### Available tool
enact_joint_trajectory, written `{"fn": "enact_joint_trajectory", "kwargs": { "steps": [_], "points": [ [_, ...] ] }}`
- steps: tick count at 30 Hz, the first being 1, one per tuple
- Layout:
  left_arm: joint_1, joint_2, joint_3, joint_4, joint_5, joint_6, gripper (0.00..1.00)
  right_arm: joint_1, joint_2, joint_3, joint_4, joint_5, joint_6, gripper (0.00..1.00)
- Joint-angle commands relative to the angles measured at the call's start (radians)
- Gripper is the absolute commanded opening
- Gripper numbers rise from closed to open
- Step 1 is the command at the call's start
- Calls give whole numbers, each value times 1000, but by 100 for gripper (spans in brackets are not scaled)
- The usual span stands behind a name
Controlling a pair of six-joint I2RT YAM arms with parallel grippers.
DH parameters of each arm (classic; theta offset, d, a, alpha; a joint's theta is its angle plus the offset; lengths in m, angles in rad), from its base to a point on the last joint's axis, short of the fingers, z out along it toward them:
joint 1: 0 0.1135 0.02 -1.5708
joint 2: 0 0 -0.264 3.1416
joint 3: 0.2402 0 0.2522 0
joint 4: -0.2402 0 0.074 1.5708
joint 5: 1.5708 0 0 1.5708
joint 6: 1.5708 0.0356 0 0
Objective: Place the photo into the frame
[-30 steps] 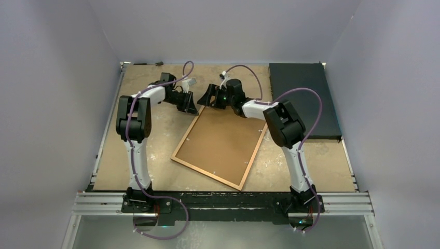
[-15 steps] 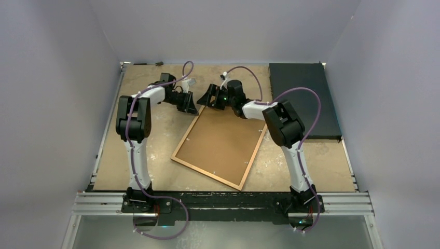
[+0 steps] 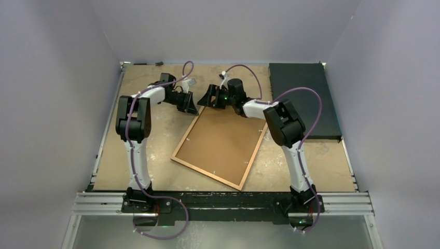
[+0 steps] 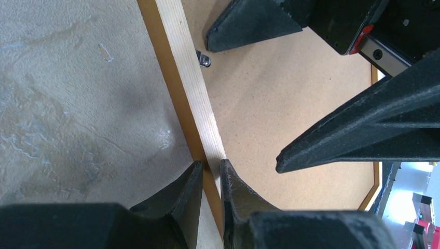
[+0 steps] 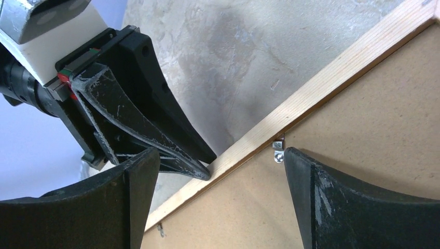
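Note:
The frame [image 3: 220,142] lies back-up on the table, its plain brown board ringed by thin wooden edges [image 4: 179,67]. At its far left corner my left gripper [image 3: 193,110] is shut on the wooden edge, one fingertip on each side of the strip [image 4: 210,165]. My right gripper [image 3: 206,99] hangs open over the far end of the board, jaws wide apart [image 5: 220,155], one fingertip [image 5: 296,155] right beside a small metal clip [image 5: 278,150]. The photo is out of view.
A dark black slab [image 3: 303,98] lies at the back right of the table. Another small metal clip [image 4: 204,60] sits on the frame's inner edge. Grey walls close the table in at the back and both sides.

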Motion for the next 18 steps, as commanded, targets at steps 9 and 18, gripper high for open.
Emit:
{"fn": "enact_joint_trajectory", "kwargs": {
  "steps": [9,18],
  "points": [
    [-10,-2,-37,-25,-78,60,16,-28,6,145,-159,-66,-208,92],
    [-9,-7,-37,-30,-84,66,15,-19,34,111,-99,-74,-181,94]
  ]
}}
